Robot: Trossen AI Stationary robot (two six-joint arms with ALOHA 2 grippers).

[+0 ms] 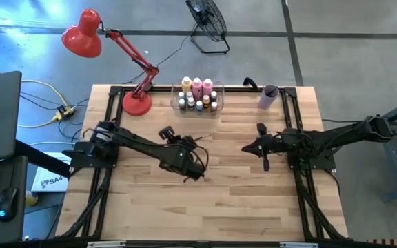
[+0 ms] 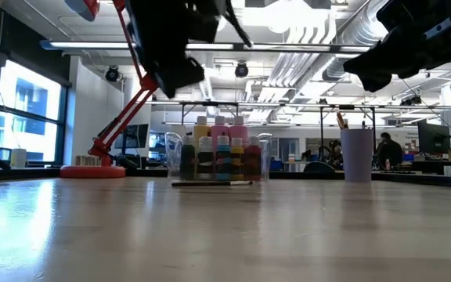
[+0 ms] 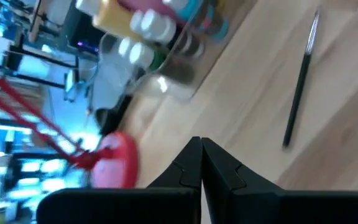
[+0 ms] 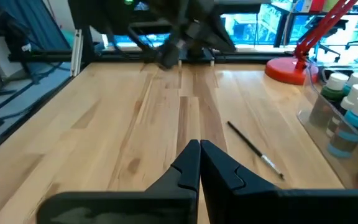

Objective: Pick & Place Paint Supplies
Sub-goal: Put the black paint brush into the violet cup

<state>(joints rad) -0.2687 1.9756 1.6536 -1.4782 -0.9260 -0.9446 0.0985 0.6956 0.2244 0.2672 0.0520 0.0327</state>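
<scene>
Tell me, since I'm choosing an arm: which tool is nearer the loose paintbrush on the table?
Left. The left tool sits just beside the paintbrush, in front of the clear bin; the right tool waits farther off.

tall plastic paint bottles [image 1: 196, 86]: pink, yellow-orange | round lilac plastic cup [image 1: 268, 96] | red metal desk lamp [image 1: 136, 102] | pale striped wooden table [image 1: 226, 193] | thin paintbrush [image 4: 255, 150]: dark

2 dark jointed arms, black cables along links, each hand w/ 2 black angular fingers [image 4: 219, 171]
</scene>
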